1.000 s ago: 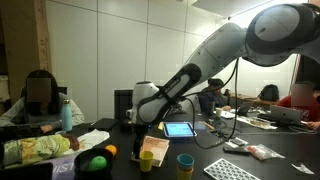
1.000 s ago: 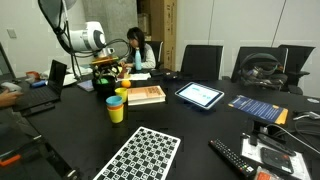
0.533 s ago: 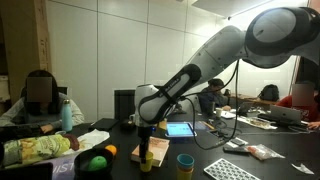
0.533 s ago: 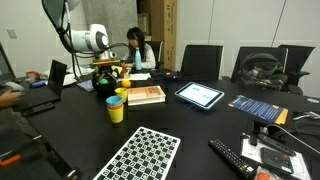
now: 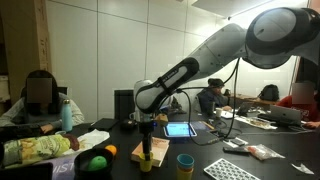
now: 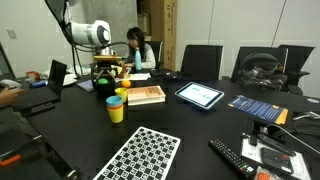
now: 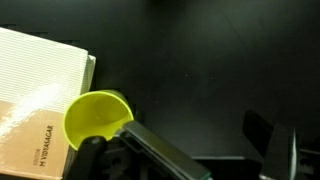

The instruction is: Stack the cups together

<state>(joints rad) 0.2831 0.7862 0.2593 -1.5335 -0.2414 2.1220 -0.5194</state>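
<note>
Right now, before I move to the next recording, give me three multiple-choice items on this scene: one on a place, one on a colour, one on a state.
1. The blue cup sits: A on a shelf; B inside the yellow cup; C on the floor.
2. The ball beside the orange ball is: A red; B white; C green.
3. The tablet has its screen: A lit; B dark; C cracked.

Answers:
1. B, its blue rim stands out of the yellow one in both exterior views.
2. C, the green ball lies right next to it.
3. A, the screen glows blue.
</note>
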